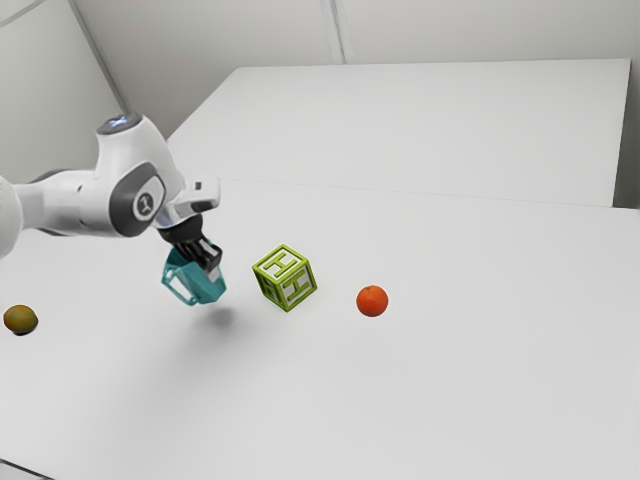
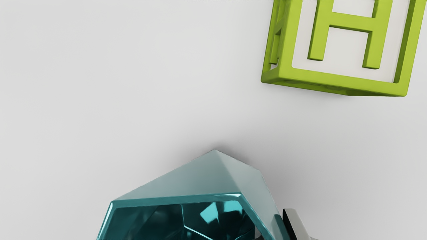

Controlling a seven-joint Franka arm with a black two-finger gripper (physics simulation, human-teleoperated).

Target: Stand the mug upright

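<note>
The black gripper (image 1: pixel 211 262) is at the teal mug (image 1: pixel 206 290) on the exterior view's left, pinching its wall near the rim. The mug hangs tilted, its handle toward the exterior view's left, with a soft shadow on the table below it. In the wrist view the faceted mug (image 2: pixel 196 181) shows its open mouth toward the camera. There the gripper (image 2: pixel 274 230) has one finger against the outside of the wall and a small part of the other inside the mouth; the rest of that finger is hidden.
A green letter block (image 1: pixel 285 278) stands close to the mug, toward the exterior view's right, with an orange fruit (image 1: pixel 372 301) beyond it. A brownish-green fruit (image 1: pixel 20 319) lies at the exterior view's far left. All rest on the white table (image 1: pixel 450 400).
</note>
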